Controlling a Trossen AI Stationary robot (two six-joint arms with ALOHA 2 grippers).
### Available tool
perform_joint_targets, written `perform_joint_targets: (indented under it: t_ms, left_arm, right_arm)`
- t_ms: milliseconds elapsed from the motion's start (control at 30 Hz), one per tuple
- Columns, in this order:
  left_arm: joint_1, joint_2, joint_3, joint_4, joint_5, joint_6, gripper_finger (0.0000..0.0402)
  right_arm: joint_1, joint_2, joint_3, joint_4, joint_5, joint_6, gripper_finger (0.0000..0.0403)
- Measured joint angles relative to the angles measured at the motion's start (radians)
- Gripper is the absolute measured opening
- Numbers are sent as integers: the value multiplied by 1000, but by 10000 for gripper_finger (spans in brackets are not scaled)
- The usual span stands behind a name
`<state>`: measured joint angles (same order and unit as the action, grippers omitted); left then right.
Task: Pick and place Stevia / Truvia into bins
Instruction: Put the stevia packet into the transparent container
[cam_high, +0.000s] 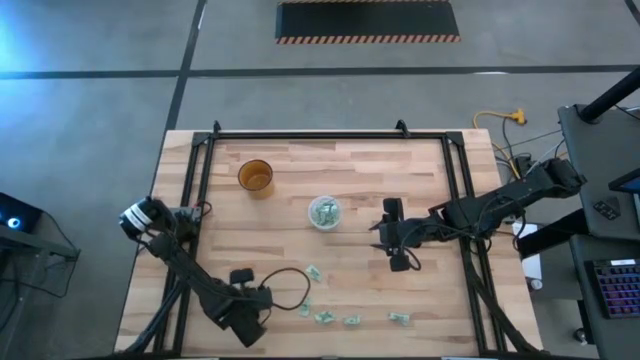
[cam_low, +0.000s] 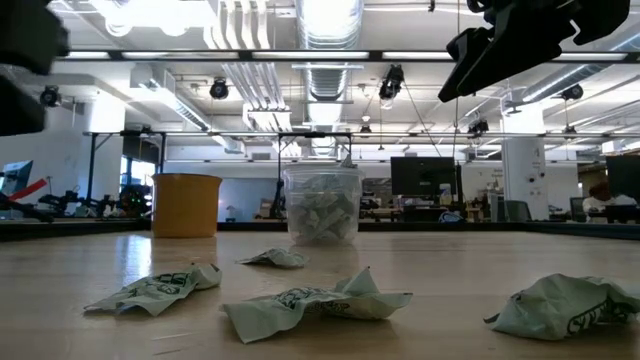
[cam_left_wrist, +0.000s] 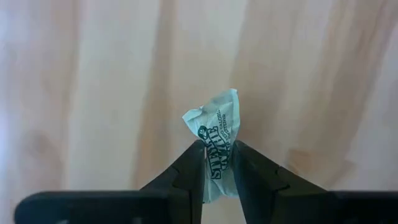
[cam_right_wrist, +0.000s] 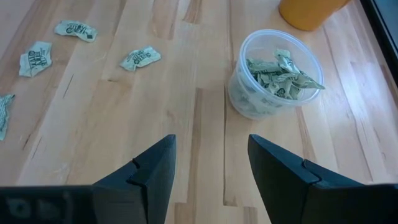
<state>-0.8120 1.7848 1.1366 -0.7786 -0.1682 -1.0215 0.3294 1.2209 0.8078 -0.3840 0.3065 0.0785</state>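
Here the left gripper (cam_left_wrist: 217, 167), at the table's near-left edge, pinches 1 crumpled pale-green paper sachet (cam_left_wrist: 216, 134). The right gripper (cam_right_wrist: 211, 165) hangs spread beside the small translucent round plastic cup (cam_right_wrist: 252, 99) — sachets inside, others loose on the wooden table (cam_high: 430, 180).

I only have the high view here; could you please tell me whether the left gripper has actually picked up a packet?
Observer: Yes. The left wrist view shows the left gripper shut on a crumpled green-and-white packet.
Operator: Thank you. Is the right gripper carrying anything?
Observer: No. Its wrist view shows the right gripper open and empty, with the clear cup ahead of it.
Operator: How full is that cup?
Observer: In the low view, the packets inside reach most of the way up its wall.
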Motion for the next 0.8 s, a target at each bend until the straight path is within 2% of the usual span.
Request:
perform_joint_targets:
  t_ms: [200,333,600,667,800]
  left_arm:
    - [67,-3,0,0,-194,265,63]
    - [134,-13,0,1,-377,435,63]
    - [285,-84,0,47,-726,679,63]
    - [323,-109,0,94,-765,746,63]
    - [411,-159,0,263,-768,886,63]
  right_arm:
    - [0,0,0,0,0,-3,192]
    - [0,0,0,0,0,-3,192]
    - [0,0,0,0,0,-3,192]
    - [0,0,-1,0,0,-3,192]
    - [0,0,-4,0,1,-3,192]
